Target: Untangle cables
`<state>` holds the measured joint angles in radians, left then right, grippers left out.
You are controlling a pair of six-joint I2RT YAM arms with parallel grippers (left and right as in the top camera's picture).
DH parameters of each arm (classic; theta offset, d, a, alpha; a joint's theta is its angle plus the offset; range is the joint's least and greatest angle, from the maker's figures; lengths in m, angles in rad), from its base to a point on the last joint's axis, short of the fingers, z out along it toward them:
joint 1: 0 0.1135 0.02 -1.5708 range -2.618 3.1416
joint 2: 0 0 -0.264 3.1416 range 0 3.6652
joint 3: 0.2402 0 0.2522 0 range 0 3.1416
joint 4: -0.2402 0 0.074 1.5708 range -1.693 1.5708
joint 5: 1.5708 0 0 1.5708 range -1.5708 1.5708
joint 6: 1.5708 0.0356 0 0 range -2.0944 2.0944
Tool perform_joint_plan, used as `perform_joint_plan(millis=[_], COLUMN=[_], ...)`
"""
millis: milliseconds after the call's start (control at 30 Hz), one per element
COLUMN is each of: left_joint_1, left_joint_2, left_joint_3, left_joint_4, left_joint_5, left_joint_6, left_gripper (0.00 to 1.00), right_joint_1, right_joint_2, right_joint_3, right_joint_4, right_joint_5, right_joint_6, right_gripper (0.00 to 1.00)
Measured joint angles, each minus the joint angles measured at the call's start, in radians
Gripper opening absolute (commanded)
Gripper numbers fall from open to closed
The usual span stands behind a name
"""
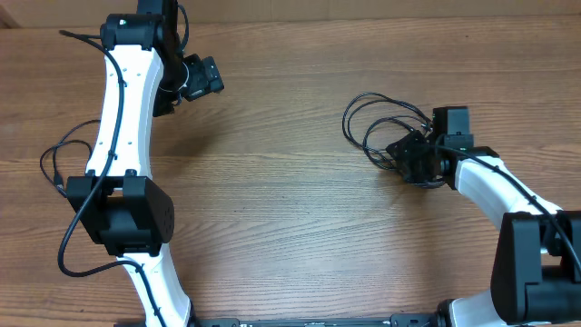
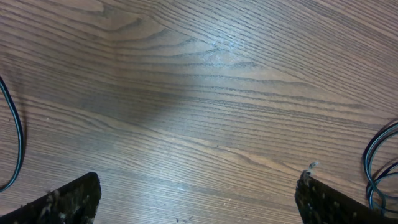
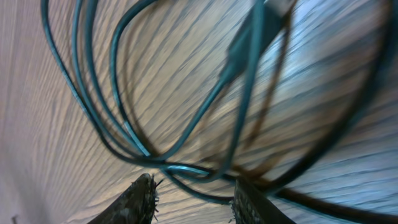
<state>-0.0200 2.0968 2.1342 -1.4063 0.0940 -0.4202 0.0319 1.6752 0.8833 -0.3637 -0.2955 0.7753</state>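
Note:
The cables (image 1: 374, 120) lie as a bunch of thin black loops on the wooden table, right of centre. My right gripper (image 1: 410, 160) is at the bunch's lower right edge. In the right wrist view its jaws (image 3: 194, 186) stand a little apart, and blurred strands of the cables (image 3: 186, 169) cross just ahead of and between the fingertips without being pinched. A plug end (image 3: 249, 34) shows further up among the loops. My left gripper (image 1: 204, 77) hovers far away at the upper left. In its own view the left gripper (image 2: 198, 186) is wide open over bare wood.
The left arm's thicker black wire (image 1: 56, 168) loops out over the table's left side. Thin dark cord shows at both edges of the left wrist view: one piece (image 2: 17, 134) on the left, another (image 2: 372, 158) on the right. Bare wood (image 1: 290, 200) lies between the arms.

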Motion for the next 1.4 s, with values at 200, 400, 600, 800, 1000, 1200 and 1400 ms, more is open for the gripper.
perform_joint_plan(millis=[200,400,600,800,1000,1200,1400], left_joint_1=[0.0,0.0,0.0,0.0,0.0,0.0,0.0], left_joint_2=[0.0,0.0,0.0,0.0,0.0,0.0,0.0], left_joint_3=[0.0,0.0,0.0,0.0,0.0,0.0,0.0], left_joint_4=[0.0,0.0,0.0,0.0,0.0,0.0,0.0], left_joint_5=[0.0,0.0,0.0,0.0,0.0,0.0,0.0], left_joint_6=[0.0,0.0,0.0,0.0,0.0,0.0,0.0], left_gripper=[1.0,0.99,1.0,0.99,1.0,1.0,0.99], right_joint_1=[0.044,0.051,0.051,0.051,0.051,0.051,0.051], right_joint_2=[0.0,0.0,0.048,0.118,0.124,0.131,0.134], right_joint_3=[0.0,0.0,0.0,0.001,0.001,0.001,0.001], right_joint_4=[0.061,0.103,0.143,0.18,0.183,0.183,0.18], right_joint_5=[-0.005,0.056,0.084,0.106,0.118,0.121,0.123], right_joint_6=[0.026,0.052,0.1,0.117,0.131,0.14,0.141], right_gripper=[0.38,0.38,0.38,0.34,0.16,0.09,0.04])
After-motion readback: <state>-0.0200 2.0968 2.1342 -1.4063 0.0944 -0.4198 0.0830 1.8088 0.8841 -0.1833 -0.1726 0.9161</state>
